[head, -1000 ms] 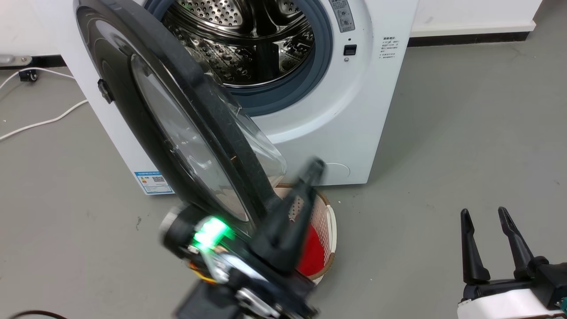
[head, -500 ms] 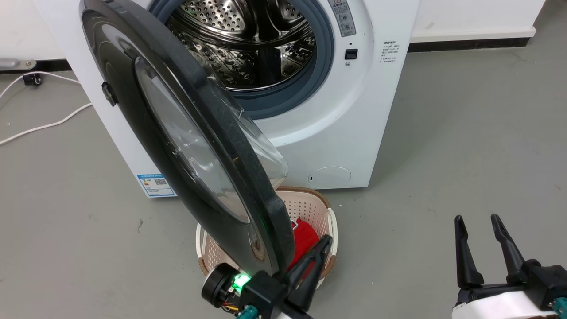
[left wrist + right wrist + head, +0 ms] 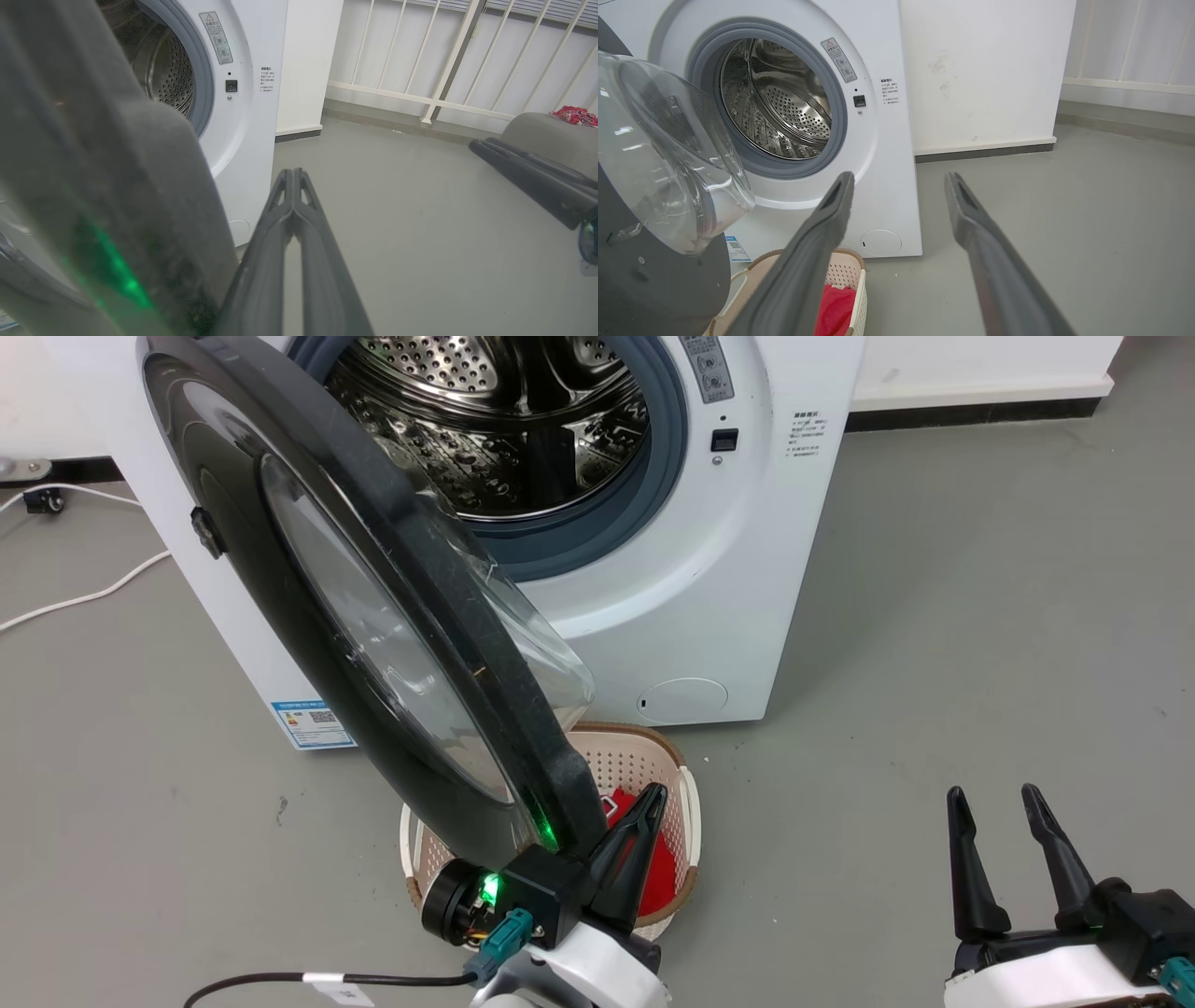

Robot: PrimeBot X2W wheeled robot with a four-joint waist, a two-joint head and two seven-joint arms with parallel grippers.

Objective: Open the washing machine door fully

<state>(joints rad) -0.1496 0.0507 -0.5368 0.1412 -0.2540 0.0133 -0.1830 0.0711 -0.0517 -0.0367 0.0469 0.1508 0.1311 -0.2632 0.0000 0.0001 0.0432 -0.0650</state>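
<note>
Grey floor [image 3: 934, 616]; washing machine door [image 3: 308, 579] swung out, edge facing robot; left gripper [image 3: 293, 175] closed, right gripper [image 3: 991, 793] spread.

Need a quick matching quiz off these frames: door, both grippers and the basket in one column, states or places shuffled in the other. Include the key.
Column one:
1. washing machine door
2. left gripper
3. right gripper
4. basket

Column two:
A. open, above bare floor
B. holds a red cloth
C. swung out, drum uncovered
D. shut, beside the door's lower edge

Pairs: 1-C, 2-D, 3-A, 4-B
</note>
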